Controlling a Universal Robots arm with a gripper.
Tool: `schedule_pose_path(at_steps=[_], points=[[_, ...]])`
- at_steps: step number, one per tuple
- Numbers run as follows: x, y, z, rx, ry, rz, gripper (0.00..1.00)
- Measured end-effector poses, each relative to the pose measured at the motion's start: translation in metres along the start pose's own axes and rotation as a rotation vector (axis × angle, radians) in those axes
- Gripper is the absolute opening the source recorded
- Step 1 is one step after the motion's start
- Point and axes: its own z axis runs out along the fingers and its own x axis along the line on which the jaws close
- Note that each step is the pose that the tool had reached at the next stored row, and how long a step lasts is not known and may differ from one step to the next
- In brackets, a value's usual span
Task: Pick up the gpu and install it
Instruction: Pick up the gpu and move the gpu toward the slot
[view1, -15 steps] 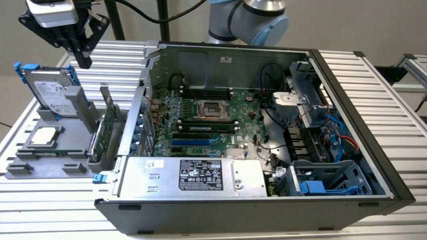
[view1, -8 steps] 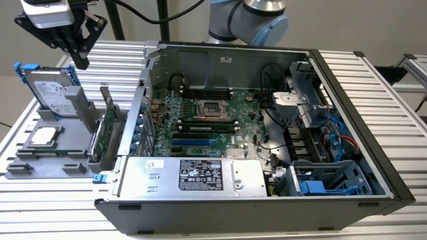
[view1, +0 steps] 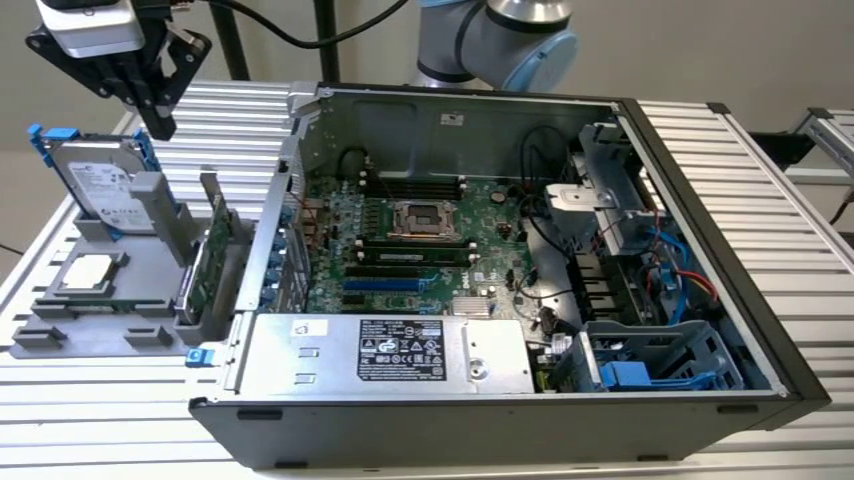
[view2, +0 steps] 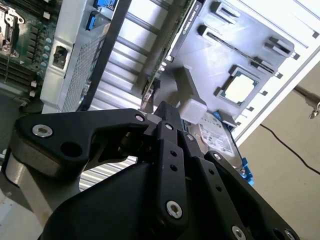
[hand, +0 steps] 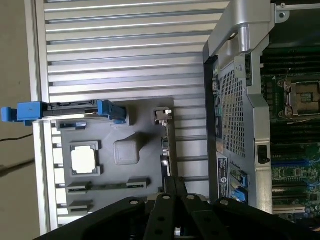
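One claw (view1: 160, 125), fingers together and holding nothing, hangs high and well out from the open computer case (view1: 400, 120), on the exterior view's left. The gpu (view1: 214, 250) stands on its long edge in a grey holder (view1: 80, 335) on the table (view1: 747, 170), just beside the case's outer wall, nearer the case than the claw. For a clean reach, you likely want the fingers spread, squared across the card's thin top edge, descending straight.
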Motion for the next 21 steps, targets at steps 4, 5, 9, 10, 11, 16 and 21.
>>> schedule_pose_path(at_steps=[4, 5, 9, 10, 11, 16, 21], points=[[0.0001, 0.0, 0.0, 0.0, 0.0, 0.0, 0.0], [0.0002, 0.0, 0.0, 0.0, 0.0, 0.0, 0.0], [0.0003, 0.0, 0.0, 0.0, 0.0, 0.0, 1.0], [0.0003, 0.0, 0.0, 0.0, 0.0, 0.0, 1.0], [0.0003, 0.0, 0.0, 0.0, -0.0001, 0.0, 1.0], [0.0007, 0.0, 0.0, 0.0, 0.0, 0.0, 1.0], [0.0008, -0.0001, 0.0002, 0.0001, 0.0001, 0.0, 1.0]])
